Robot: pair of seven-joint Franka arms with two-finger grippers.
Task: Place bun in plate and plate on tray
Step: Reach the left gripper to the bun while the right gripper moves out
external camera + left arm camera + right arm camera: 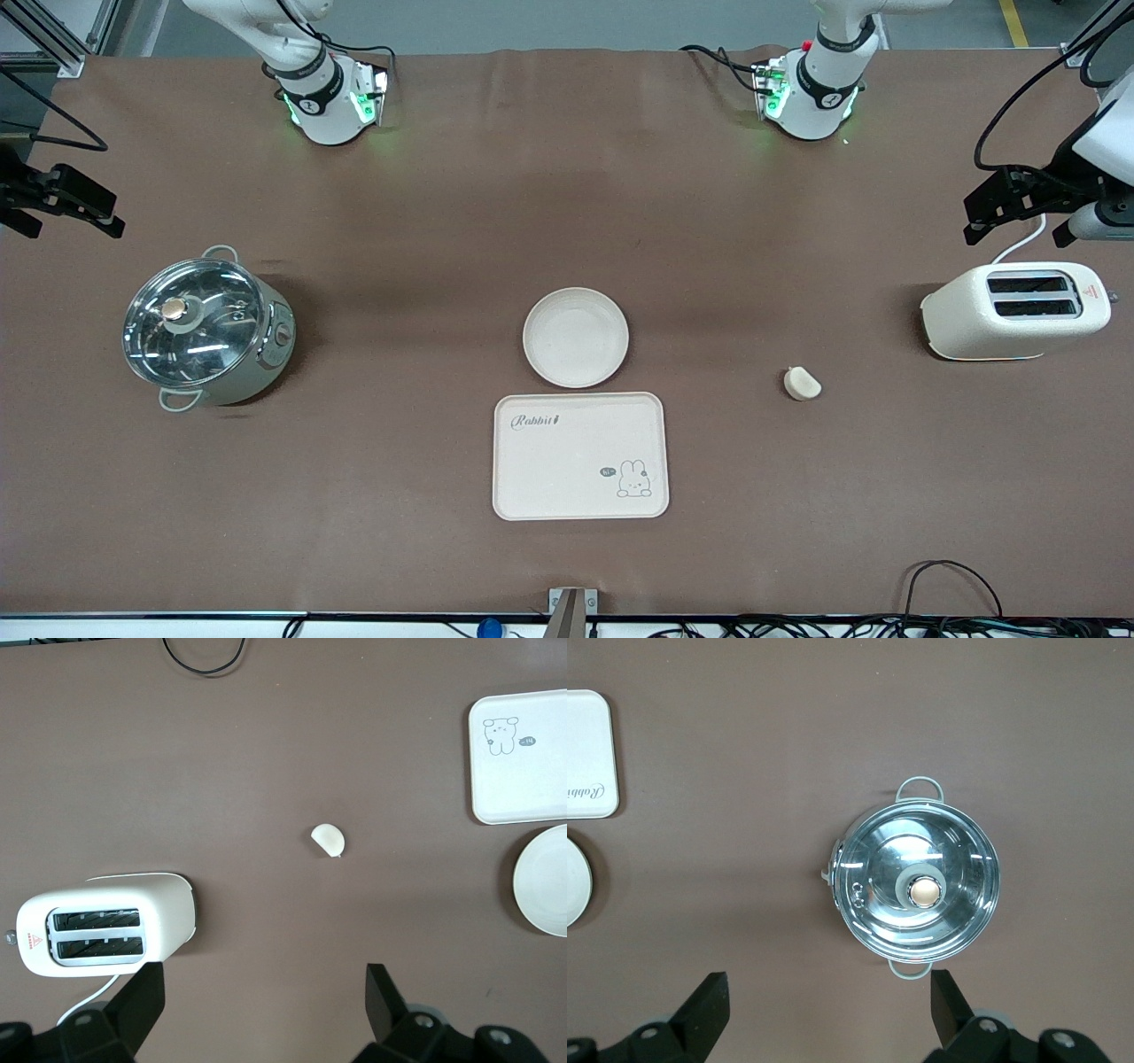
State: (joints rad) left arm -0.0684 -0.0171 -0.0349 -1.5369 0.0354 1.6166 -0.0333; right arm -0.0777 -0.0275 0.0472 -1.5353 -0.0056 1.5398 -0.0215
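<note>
The bun (802,383) lies on the brown table between the tray and the toaster; it also shows in the left wrist view (329,839). The round plate (575,337) is empty and sits right beside the tray (579,455), farther from the front camera. The tray with the "Rabbit" script is empty. My left gripper (979,217) is open and empty, up in the air near the toaster at the left arm's end (264,983). My right gripper (106,213) is open and empty, up in the air near the pot at the right arm's end (828,988).
A cream toaster (1016,310) stands at the left arm's end, with its white cord. A steel pot with a glass lid (205,330) stands at the right arm's end. Cables lie along the table edge nearest the front camera.
</note>
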